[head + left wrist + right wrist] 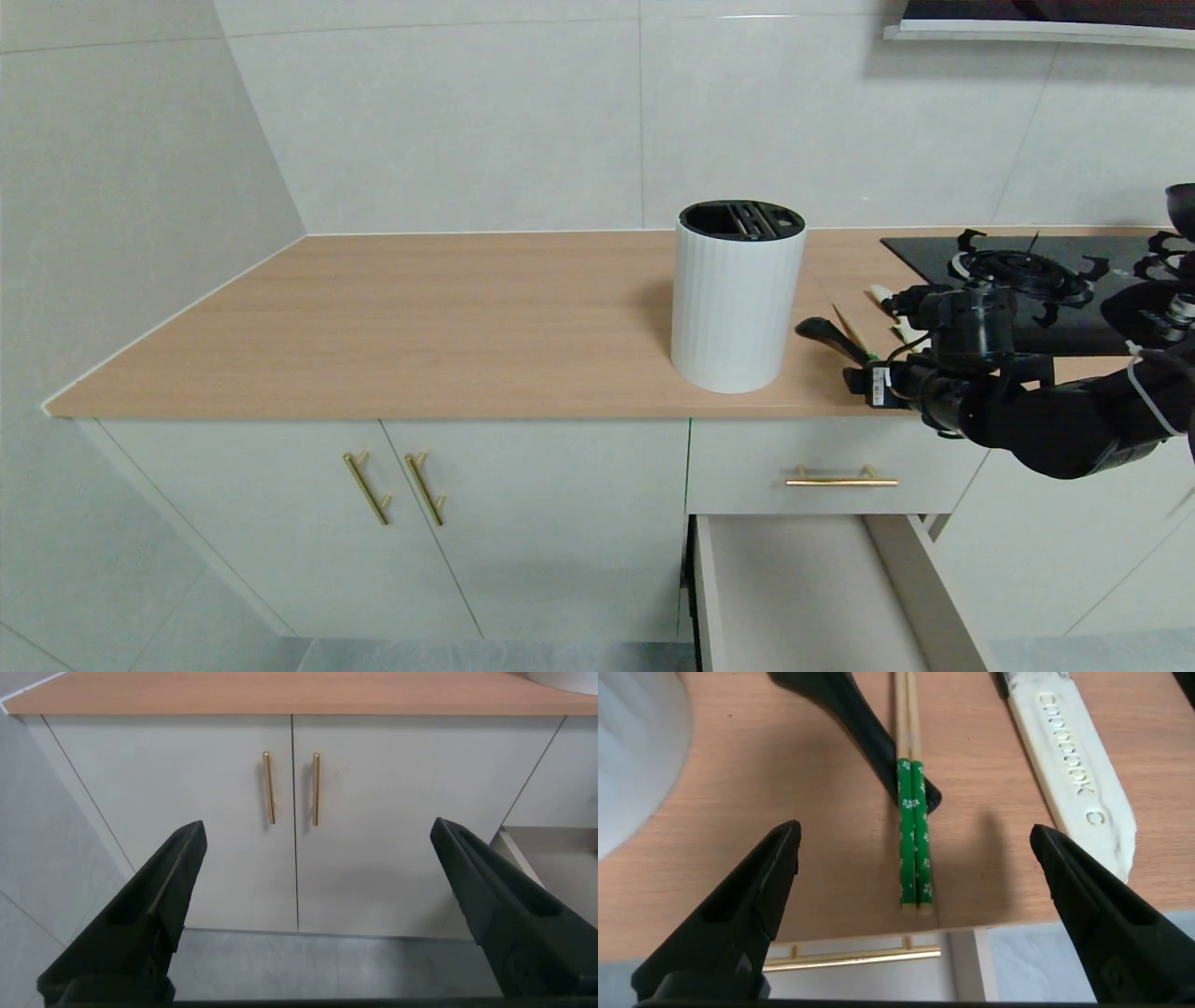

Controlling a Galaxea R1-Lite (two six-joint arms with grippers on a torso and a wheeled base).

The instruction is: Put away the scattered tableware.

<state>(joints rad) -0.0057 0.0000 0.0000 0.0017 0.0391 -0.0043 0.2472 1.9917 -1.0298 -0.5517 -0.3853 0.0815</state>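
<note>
At far left, the left end effector hangs low in front of the twin cabinet doors. Its fingers are spread wide with nothing between them, and it is well apart from any tableware. On the wooden tabletop a white ribbed holder with a black slotted top stands upright. Just to its right lies the scatter: a black-handled utensil, a pair of chopsticks with green patterned ends, and a flat white utensil. They lie side by side near the front edge, the chopsticks seemingly resting across the tip of the black handle. Above them hovers the right end effector, fingers apart and empty, one to each side of the chopsticks' green ends. The pair's long axis runs from the tabletop's front edge back toward the wall, square to the line on which the fingers close, so a straight descent looks enough to take them. The right arm is plainly the nearer of the two. The holder, the likely destination, lies to its left, and an open drawer below the tabletop is the other candidate. Farther right sits a black gas hob.
</note>
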